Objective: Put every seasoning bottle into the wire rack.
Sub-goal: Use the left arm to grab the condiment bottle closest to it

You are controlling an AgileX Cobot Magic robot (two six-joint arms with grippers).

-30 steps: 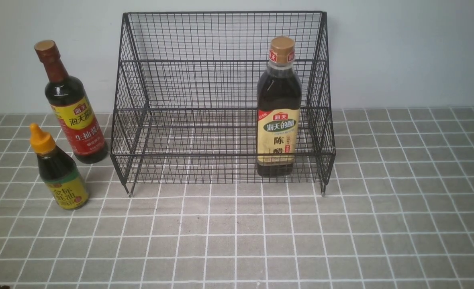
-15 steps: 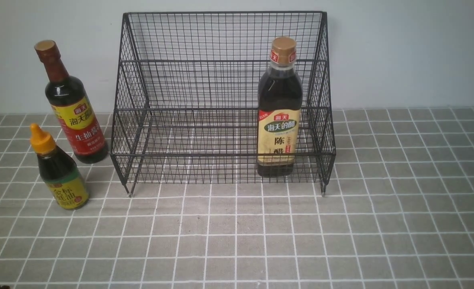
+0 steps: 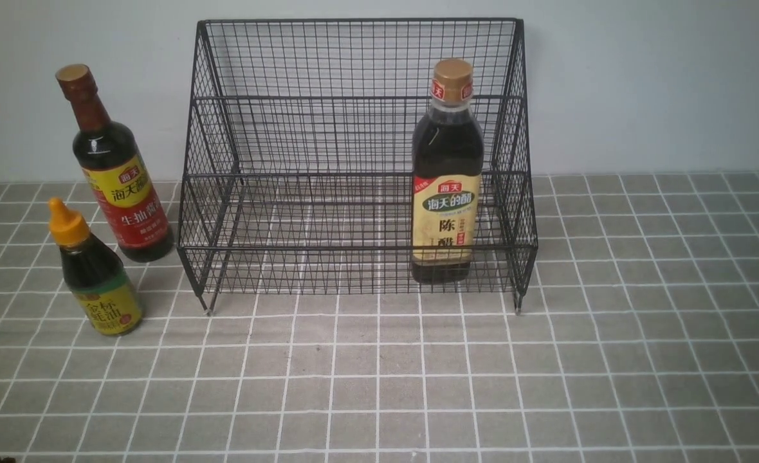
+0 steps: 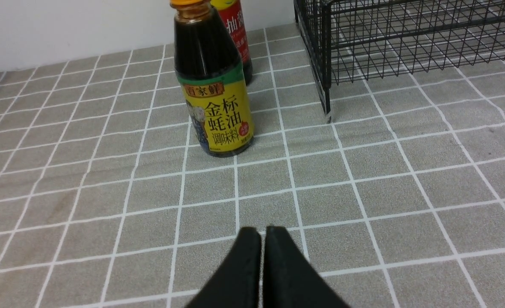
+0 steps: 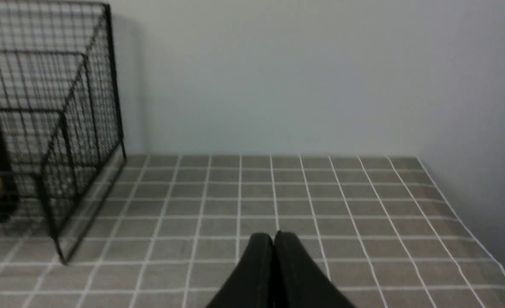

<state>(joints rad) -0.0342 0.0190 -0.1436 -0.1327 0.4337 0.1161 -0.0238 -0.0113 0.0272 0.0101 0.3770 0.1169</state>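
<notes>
Rack holds the beige-label bottle in its lower tier; left tool and right tool pressed together.

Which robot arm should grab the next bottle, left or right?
Probably the left. Both bottles outside the rack, the short bottle and the tall bottle, stand on the robot's left, and the left gripper points at the short one. The right gripper faces the table on the rack's other side.

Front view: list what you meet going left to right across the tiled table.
First the short dark bottle with yellow label and orange nozzle → tall slim-necked dark bottle with red-yellow label and brown cap → large black wire-mesh rack → broad dark bottle with beige label and tan cap, standing inside the rack's right end.
</notes>
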